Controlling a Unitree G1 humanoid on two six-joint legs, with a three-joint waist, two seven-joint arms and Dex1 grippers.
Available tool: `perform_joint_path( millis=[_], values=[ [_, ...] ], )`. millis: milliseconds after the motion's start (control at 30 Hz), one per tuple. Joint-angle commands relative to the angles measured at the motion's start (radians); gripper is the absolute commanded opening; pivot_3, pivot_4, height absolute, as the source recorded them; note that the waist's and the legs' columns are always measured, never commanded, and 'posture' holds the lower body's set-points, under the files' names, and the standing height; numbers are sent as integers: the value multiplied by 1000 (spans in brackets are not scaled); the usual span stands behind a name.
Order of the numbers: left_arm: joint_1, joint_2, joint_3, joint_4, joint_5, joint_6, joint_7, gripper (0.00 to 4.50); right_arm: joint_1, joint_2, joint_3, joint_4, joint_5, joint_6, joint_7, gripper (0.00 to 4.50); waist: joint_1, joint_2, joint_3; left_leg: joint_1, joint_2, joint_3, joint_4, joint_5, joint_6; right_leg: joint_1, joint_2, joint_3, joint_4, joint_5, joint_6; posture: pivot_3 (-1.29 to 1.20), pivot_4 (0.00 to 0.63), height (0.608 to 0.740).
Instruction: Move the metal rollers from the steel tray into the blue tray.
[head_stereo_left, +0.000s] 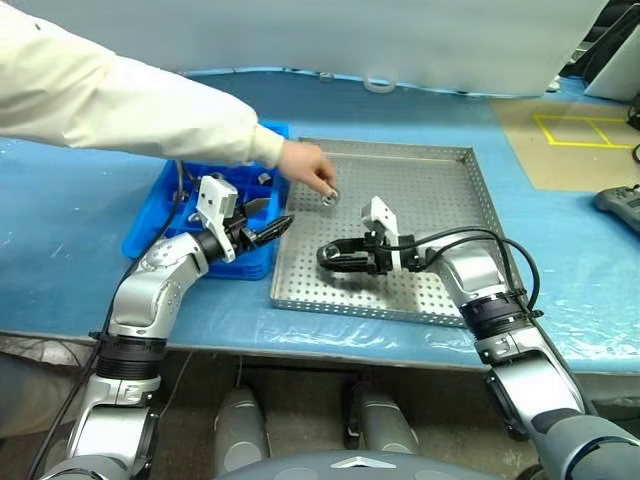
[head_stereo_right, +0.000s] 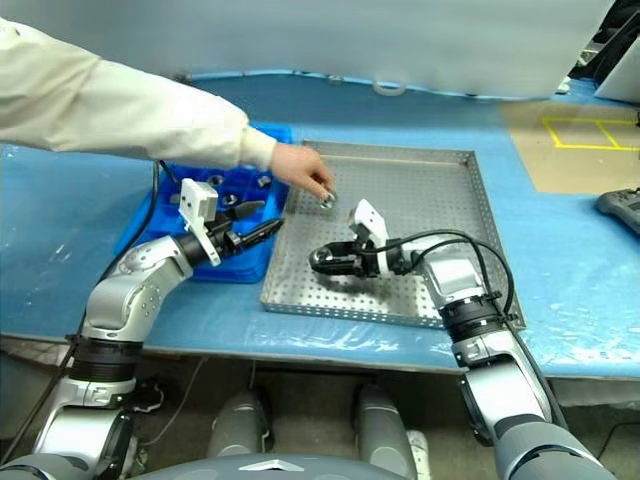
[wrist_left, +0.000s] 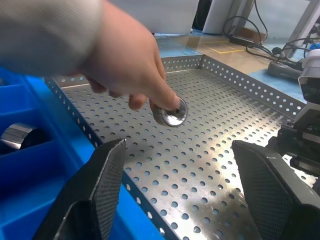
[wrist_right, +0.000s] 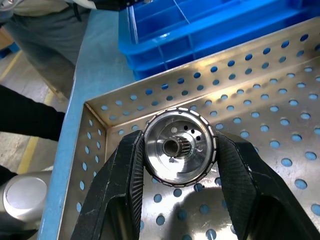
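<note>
right gripper pinching a metal roller above the steel tray; left gripper spread wide beside the blue tray; person's hand setting another roller on the tray.

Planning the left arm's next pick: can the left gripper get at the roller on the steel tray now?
Probably not yet: a person's hand is holding that roller, blocking the open left gripper.

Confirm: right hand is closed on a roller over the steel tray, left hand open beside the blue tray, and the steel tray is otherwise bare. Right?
Not quite: the steel tray isn't bare. A person's hand is on a second roller there, clearest in the left wrist view. The rest stands: right hand closed on a roller, left hand open by the blue tray.
</note>
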Motion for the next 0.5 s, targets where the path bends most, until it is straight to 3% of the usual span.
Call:
perform_joint_path(
  millis=[33, 200, 333, 500],
  values=[
    [-31, 1, 13, -26, -17, -10, -10, 3642, -43, 38, -27, -46, 59, 5, -2, 1752, -7, 0, 0, 0, 0, 0, 0, 0, 0, 0, 0, 0, 1, 0, 0, -315, 150, 740],
    [-136, -58, 132, -47, -196, 86, 43, 3642, -155, 200, -89, 1, 132, 17, -98, 1752, -16, 0, 1, -3, 0, 0, 1, 1, -2, -5, 0, 2, 4, 0, 0, -318, 150, 740],
    [-116, 29, 114, -91, -173, 130, 19, 3642, -177, 261, -12, 45, 93, -13, -81, 1752, -14, 1, 0, -3, 0, 0, -3, 2, -3, -7, 1, 1, 2, 1, -1, -287, 150, 740],
    [-31, 80, 154, -173, -200, 160, 37, 3642, -232, 376, 35, 198, -6, -127, -212, 1752, -13, 0, 0, -9, 0, 0, -4, 3, -6, -11, 1, -1, 1, 1, -1, -250, 150, 740]
  ],
)
